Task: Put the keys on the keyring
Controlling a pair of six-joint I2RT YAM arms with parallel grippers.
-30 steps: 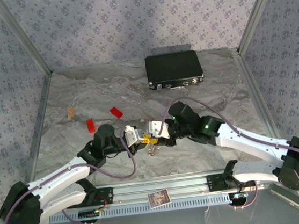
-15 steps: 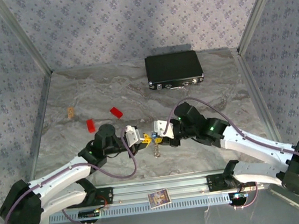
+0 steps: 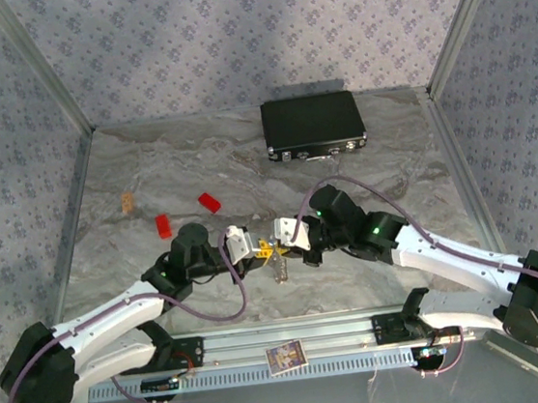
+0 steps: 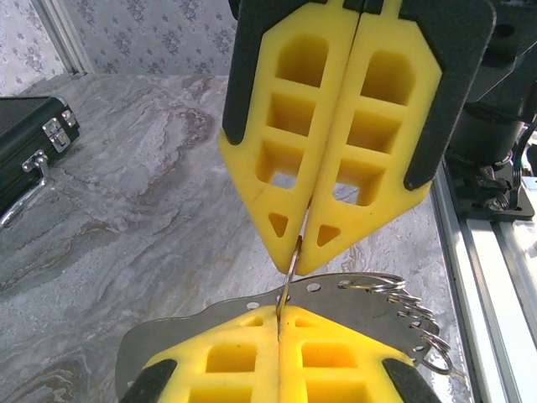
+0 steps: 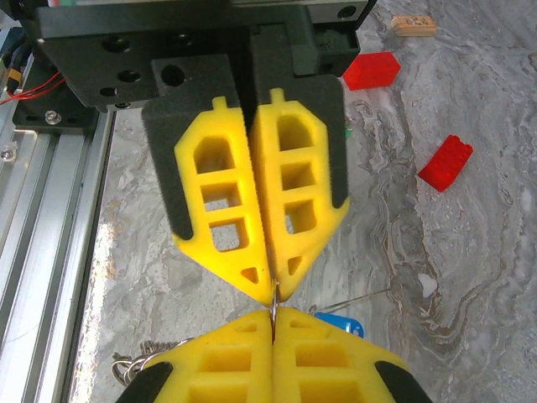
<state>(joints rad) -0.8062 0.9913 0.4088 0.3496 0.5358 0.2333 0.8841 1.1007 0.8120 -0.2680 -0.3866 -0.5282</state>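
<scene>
We see both claws meeting well apart from the black case (image 3: 314,125), on its near side, toward the arm bases. The left gripper (image 4: 279,312) is clenched on the keyring (image 4: 289,267), a thin silvery wire, and the right gripper (image 5: 273,317) is clamped on the same wire. Their yellow tips nearly touch. A bunch of small rings (image 4: 411,312) and a metal plate hang from the wire, a little farther from the black case than the pinch. The blue key (image 5: 340,324) shows by the right claw's pads; we cannot make out the green one.

We judge the main risk to be slipping. The wire is very fine, the foam pads are soft, and both grips sit at almost one spot, so any pull or twist by one arm could draw the wire out of the other. The bunch would then drop to the table. Pulling apart too hard could bend the loop. The crowded tips could also knock each other and nudge the blue key off the wire's end.
</scene>
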